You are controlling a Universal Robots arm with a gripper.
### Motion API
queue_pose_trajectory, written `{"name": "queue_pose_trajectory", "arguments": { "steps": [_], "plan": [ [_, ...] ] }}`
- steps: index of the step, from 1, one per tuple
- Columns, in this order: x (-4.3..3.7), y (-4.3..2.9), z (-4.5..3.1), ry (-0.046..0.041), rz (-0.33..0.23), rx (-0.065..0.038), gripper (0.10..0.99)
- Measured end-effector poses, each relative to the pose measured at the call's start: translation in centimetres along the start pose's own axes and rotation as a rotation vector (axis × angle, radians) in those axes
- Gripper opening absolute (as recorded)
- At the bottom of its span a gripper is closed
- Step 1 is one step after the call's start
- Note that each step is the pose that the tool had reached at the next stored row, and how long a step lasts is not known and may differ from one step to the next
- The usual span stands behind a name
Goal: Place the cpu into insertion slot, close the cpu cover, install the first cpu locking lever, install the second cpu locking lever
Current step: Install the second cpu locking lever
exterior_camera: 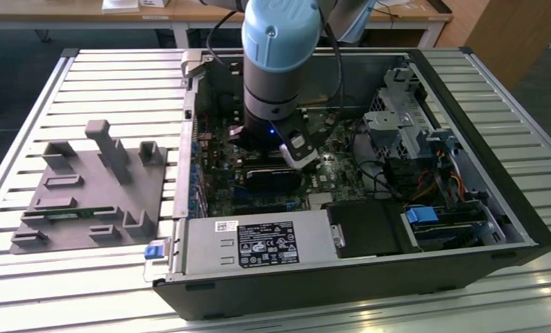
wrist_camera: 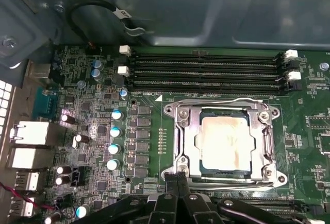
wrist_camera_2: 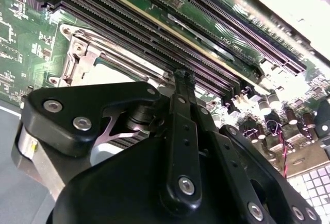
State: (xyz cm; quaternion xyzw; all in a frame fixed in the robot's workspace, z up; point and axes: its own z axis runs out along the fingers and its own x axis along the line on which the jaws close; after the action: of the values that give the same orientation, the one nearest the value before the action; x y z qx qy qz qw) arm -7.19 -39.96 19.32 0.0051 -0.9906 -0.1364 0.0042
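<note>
Slatted metal tabletop (exterior_camera: 100, 83) carried the open computer case (exterior_camera: 368, 277) on its side, motherboard facing up, which I judged was done so the arm could come straight down on the socket; a grey fixture block (exterior_camera: 90, 187) sat close beside the case toward the exterior view's left. When I checked the first wrist view, the cpu (wrist_camera: 225, 142) lay flat in the insertion slot (wrist_camera: 223, 147), its pale top showing through the square cut-out of the cpu cover (wrist_camera: 188, 144), which lay down over it like a frame. To me that read as chip seated and cover lowered. A thin locking lever (wrist_camera: 221, 102) ran along the socket edge nearest the memory slots (wrist_camera: 206, 69), apparently down, though I could not tell whether it was latched. The gripper (wrist_camera: 177, 176) had its fingertips pressed together with nothing between them, the tips right at the socket frame's edge; contact with the metal I could not confirm.
</note>
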Motion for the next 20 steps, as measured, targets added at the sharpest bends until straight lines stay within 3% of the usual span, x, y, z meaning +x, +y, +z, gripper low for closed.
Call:
{"name": "queue_pose_trajectory", "arguments": {
  "steps": [7,13,20],
  "plan": [
    [0.43,0.03,0.18,-0.0001,0.000,-0.009,0.106],
    [0.65,0.36,0.44,-0.0002,0.000,-0.012,0.106],
    [0.73,0.44,0.20,-0.0009,0.000,-0.013,0.106]
  ]
}}
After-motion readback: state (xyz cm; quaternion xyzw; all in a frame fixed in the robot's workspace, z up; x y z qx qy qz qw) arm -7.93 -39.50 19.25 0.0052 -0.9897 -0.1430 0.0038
